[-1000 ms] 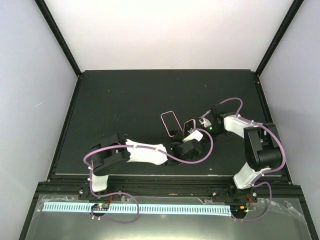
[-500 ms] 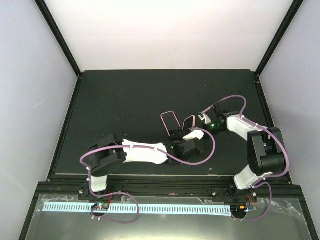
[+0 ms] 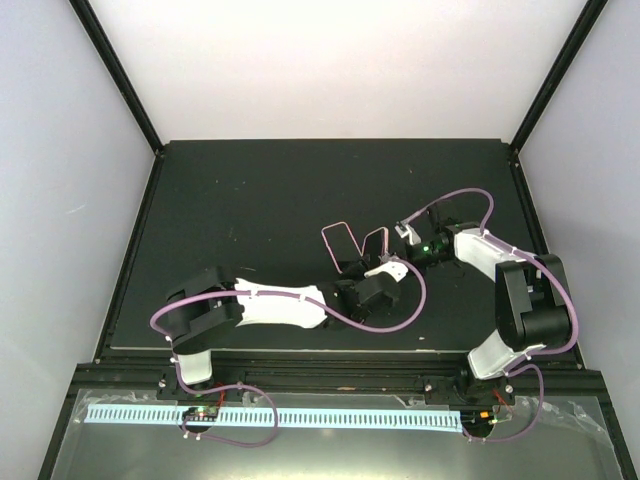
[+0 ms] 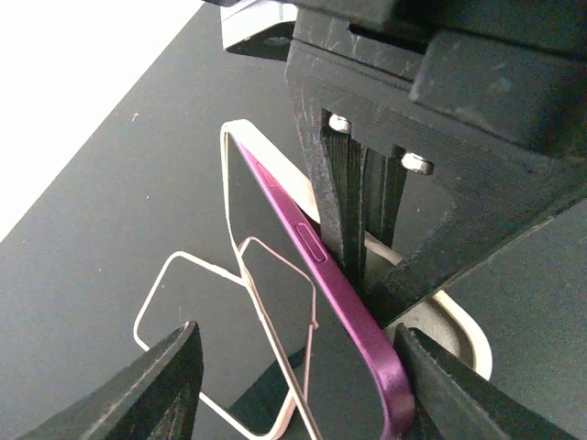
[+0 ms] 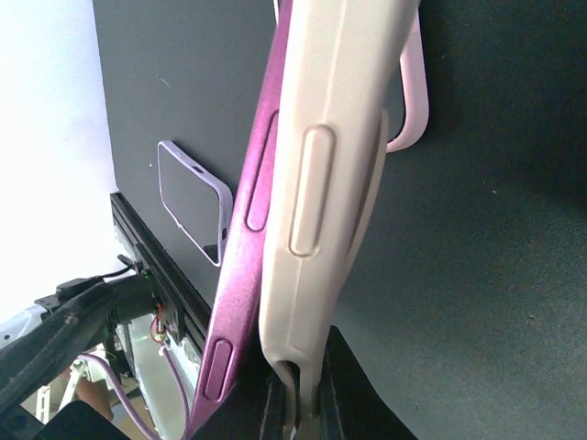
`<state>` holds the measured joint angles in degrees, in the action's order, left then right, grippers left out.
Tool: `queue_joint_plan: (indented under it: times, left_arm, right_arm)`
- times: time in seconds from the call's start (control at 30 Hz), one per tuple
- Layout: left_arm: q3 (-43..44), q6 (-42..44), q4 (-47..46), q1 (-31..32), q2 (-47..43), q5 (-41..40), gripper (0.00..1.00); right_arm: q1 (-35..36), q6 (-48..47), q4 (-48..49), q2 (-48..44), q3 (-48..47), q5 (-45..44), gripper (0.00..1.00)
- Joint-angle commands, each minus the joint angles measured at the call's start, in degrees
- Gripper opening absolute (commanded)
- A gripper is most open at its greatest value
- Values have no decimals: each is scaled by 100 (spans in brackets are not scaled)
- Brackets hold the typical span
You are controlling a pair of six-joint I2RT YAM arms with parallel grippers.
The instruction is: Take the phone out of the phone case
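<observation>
Low in the overhead view's centre, the left gripper [image 4: 298, 376] has risen a little. Its fingers are spread wide, with the purple phone [image 5: 246, 247] between them. Just above, the phone case [image 5: 330, 183] has shifted slightly up-frame, the phone's edge standing off it. The right gripper [image 5: 295, 392], now nudged up, pinches the case rim.

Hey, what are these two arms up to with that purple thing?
They are working a purple phone out of its pale case over the black table. The right gripper is clamped on the case's edge, and the left gripper is open around the phone. One long side of the phone already shows outside the case, but the two do not look fully separated yet.
</observation>
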<state>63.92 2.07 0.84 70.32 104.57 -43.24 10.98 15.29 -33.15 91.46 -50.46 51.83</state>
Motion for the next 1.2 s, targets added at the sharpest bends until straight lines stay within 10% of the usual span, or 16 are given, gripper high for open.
queue_joint_plan:
  times: [0.0,0.63,1.17]
  left_arm:
    - [-212,210,-353,-272,-102,-479,55]
    - [54,108,-1141,-287,501,-579,3]
    - [-349,-596,-2022,-363,40,-682,2]
  right_arm:
    - [-59,-154,-213,-96,-45,12,1]
    - [-112,-43,-284,76,-153,-538,1]
    - [-143,-79,46,-454,-34,-2333,1]
